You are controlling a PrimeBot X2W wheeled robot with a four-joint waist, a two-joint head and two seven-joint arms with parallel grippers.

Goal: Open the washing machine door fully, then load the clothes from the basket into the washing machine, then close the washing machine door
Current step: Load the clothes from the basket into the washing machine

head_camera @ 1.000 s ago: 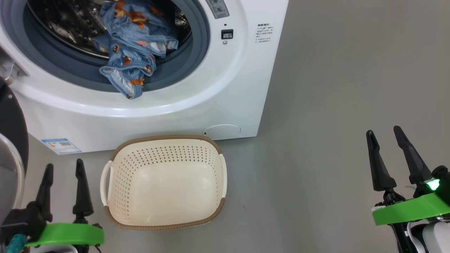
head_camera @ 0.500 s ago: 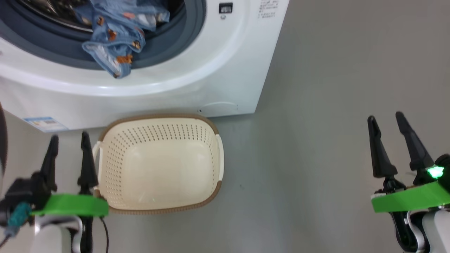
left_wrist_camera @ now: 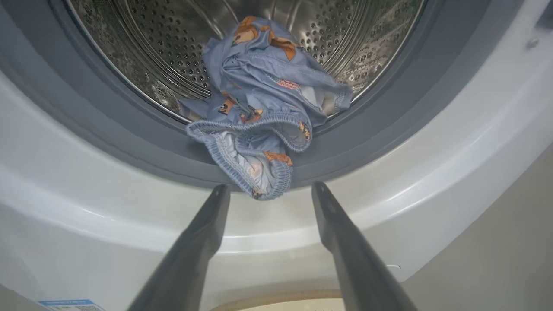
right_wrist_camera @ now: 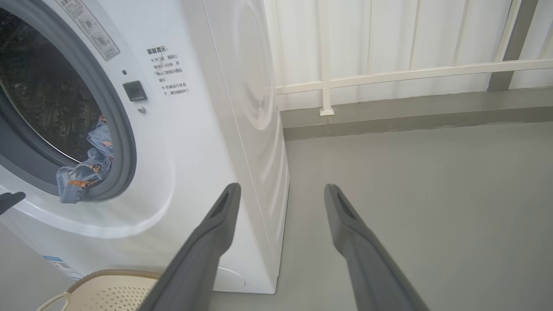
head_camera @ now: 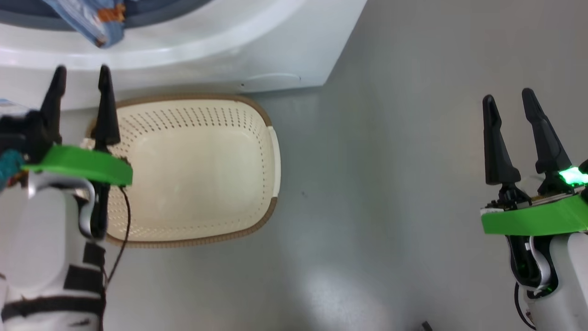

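The clothes, light blue with orange-brown animals, lie in the steel drum, one cuffed end hanging over the grey gasket of the washing machine. My left gripper is open just below that hanging end, not touching it. From the head, the left gripper stands over the back left corner of the basket, whose inside is bare. A tip of the clothes shows at the top. My right gripper is open over bare floor at the right, and from its wrist the right gripper points past the machine's corner. The washing machine door is out of view.
Grey floor stretches wide to the right of the machine. A white railing and a low kerb run along the back wall. The machine's round cover sits low on its front, just behind the basket.
The head camera has tipped down, sliding the machine and basket up the picture. My left gripper has come forward from beside the basket's handle to the machine's front. Both grippers stay open.
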